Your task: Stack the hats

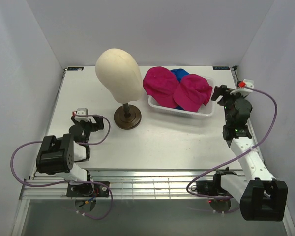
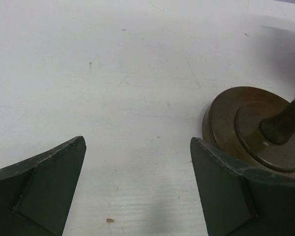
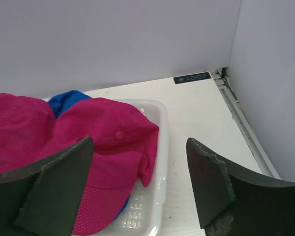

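Two magenta-pink hats (image 1: 160, 86) (image 1: 193, 91) lie in a white basket (image 1: 160, 106) at the back right, with a blue hat (image 1: 179, 74) showing between and under them. In the right wrist view the nearer pink hat (image 3: 105, 142) drapes over the basket's wall (image 3: 157, 162), and blue fabric (image 3: 66, 101) shows behind it. My right gripper (image 1: 220, 93) is open and empty, just right of the basket; its fingers are above and to the right of the basket's right end (image 3: 137, 182). My left gripper (image 1: 96, 121) is open and empty, low over the table left of the stand.
A cream mannequin head (image 1: 119, 73) stands on a dark round stand (image 1: 128, 117) left of the basket; the stand's base (image 2: 255, 128) is close by my left gripper's right finger. White walls enclose the table on three sides. A metal rail runs along the right edge (image 3: 241, 123).
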### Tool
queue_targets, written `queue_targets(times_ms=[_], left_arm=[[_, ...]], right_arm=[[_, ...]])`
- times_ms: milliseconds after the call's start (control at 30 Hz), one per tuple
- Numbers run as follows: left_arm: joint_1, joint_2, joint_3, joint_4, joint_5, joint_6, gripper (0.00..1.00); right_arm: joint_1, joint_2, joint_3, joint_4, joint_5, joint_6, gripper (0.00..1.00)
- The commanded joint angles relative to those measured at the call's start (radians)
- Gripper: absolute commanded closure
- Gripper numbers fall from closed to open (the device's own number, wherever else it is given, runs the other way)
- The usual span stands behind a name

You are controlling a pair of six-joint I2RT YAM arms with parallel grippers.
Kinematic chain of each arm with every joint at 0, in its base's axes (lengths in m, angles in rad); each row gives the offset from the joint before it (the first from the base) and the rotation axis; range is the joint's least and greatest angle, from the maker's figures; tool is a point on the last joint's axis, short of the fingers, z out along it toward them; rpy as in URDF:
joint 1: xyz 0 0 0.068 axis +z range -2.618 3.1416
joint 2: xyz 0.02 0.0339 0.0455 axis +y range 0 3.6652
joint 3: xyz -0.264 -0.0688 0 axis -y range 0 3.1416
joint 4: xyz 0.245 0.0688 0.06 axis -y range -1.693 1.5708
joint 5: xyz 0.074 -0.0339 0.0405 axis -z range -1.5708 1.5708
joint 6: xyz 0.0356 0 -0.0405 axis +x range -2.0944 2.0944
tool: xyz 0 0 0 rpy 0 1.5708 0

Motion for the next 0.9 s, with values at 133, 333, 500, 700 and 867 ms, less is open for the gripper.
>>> queue_targets(times_ms=[133, 333, 500, 700, 867], left_arm=[[0.094, -0.017, 0.519, -0.804, -0.008, -0.027, 0.25], [0.103, -0.020, 0.719, -1.125, 0.032, 0.006, 0.30], [0.139, -0.010, 0.935, -1.392, 0.116, 0.033, 0.23], [0.165, -0.019, 1.087, -1.561, 0.156, 0.044, 0.22], [0.165, -0.033, 1.109, -1.610, 0.223, 0.041, 0.22]], right_arm=[[0.000, 0.191, 0.418, -0.600, -0.310, 0.089, 0.22], [0.022, 0.399, 0.616, -0.761, -0.330, 0.106, 0.30], [0.085, 0.577, 0.759, -0.899, -0.325, 0.039, 0.15], [0.154, 0.663, 0.850, -0.926, -0.275, -0.015, 0.13], [0.156, 0.726, 0.877, -0.935, -0.207, -0.056, 0.29]])
